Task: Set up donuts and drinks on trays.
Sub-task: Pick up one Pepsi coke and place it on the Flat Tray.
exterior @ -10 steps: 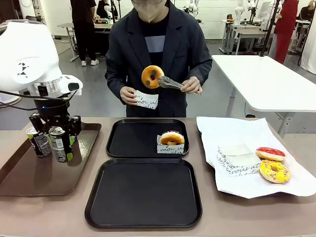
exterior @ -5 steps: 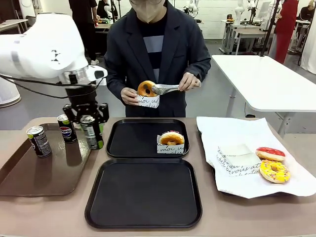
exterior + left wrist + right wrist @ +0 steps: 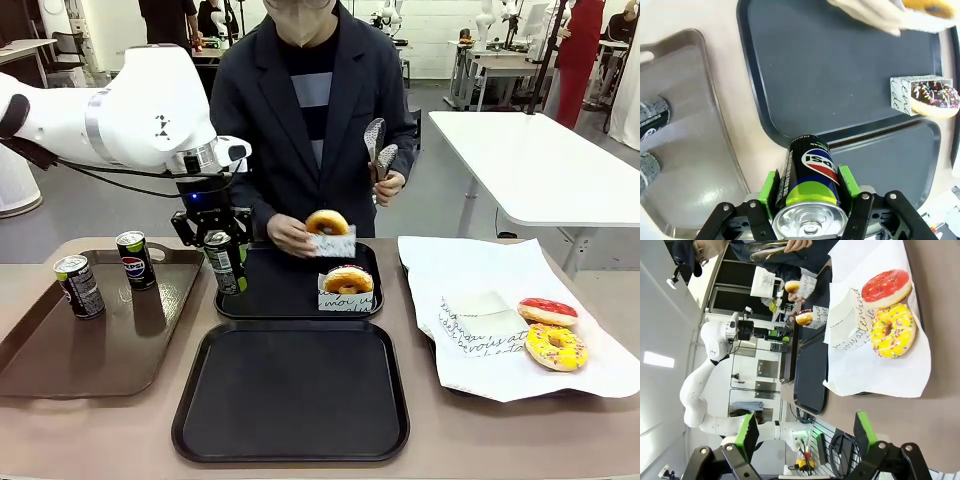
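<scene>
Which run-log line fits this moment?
left gripper: shut on slim black-and-green drink can, at left edge of far black plastic tray; right gripper: open; person's hand: holds sleeved golden donut

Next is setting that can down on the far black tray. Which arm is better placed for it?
Left. Its jaws are shut on the can, right at the far tray's left rim. The right arm's jaws stand open and empty, off by the paper with two donuts.

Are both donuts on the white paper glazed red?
No, the red donut lies beside the yellow donut, which carries sprinkles.
</scene>
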Action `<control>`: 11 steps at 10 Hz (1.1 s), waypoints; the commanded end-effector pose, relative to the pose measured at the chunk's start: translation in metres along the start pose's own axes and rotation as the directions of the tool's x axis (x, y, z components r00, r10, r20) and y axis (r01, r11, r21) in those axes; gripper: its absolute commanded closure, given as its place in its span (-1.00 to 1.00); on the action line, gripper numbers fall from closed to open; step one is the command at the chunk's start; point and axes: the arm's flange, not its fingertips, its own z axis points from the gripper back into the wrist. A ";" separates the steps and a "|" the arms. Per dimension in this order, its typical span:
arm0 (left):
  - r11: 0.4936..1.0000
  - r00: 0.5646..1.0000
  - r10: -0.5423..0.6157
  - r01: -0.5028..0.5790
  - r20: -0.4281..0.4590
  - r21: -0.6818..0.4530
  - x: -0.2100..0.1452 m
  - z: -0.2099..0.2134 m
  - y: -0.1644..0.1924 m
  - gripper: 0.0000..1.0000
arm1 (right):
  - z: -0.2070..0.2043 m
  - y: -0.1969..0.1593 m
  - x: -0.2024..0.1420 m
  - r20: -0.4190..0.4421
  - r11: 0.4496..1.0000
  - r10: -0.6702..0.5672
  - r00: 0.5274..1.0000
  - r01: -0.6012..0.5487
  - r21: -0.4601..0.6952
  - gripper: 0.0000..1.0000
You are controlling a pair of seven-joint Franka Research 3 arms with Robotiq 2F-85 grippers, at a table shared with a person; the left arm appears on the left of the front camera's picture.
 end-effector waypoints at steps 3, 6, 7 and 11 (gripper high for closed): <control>1.000 0.990 -0.005 0.008 -0.138 0.019 -0.105 0.070 0.068 -0.18 | 0.001 0.000 0.000 0.005 1.000 0.015 1.000 -0.015 0.010 -1.00; 1.000 0.993 -0.014 0.015 -0.115 0.003 -0.127 0.081 0.078 -0.18 | 0.001 0.000 0.000 0.005 1.000 0.015 1.000 -0.015 0.010 -1.00; 1.000 0.994 -0.008 0.009 -0.106 0.009 -0.120 0.079 0.076 -0.18 | 0.001 0.000 0.000 0.005 1.000 0.015 1.000 -0.015 0.010 -1.00; 0.998 0.998 0.026 -0.022 -0.060 0.053 -0.062 0.057 0.021 -0.18 | 0.001 0.000 0.000 0.005 1.000 0.015 1.000 -0.015 0.010 -1.00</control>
